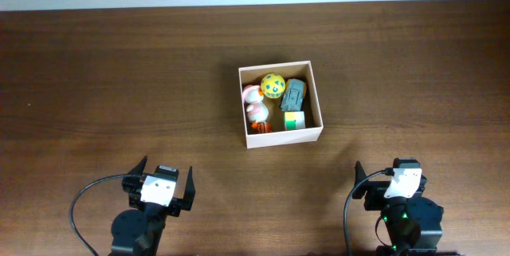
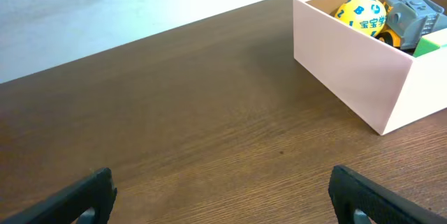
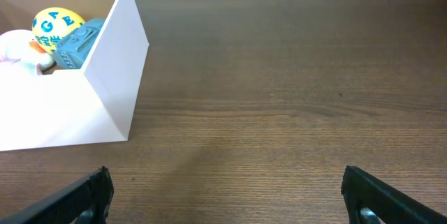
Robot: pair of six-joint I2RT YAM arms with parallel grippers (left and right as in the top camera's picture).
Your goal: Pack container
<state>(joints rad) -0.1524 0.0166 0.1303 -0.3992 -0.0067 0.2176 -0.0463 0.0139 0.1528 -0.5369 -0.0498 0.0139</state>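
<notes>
**Four toys in the container, both pairs of fingers spread and bare**

Four toys are what we count inside the container point(image 1: 285, 135), a square, shallow cream box standing on the dark wooden bench point(image 1: 103, 88), a little right of centre and towards the far side; a yellow ball point(image 1: 273, 85) with blue markings lies at the back, a grey toy point(image 1: 293, 95) just beside it on the right, a pink-and-white figure point(image 1: 254, 106) along the left wall, and a yellow-and-green block point(image 1: 295, 120) in the front right corner; something orange shows under the figure, though we cannot tell what it is.

Both arms sit at the near edge of the bench, well apart from the box and from each other; the left fingers point(image 2: 85, 197) are spread wide and released, with only bare wood between them, and from the left wrist we see the container off to the right with the ball and the grey toy above its rim; the right fingers point(image 3: 391, 197) are likewise spread and grasp nothing, and from the right wrist the box stands to the left, its right wall and near corner turned towards us.
</notes>
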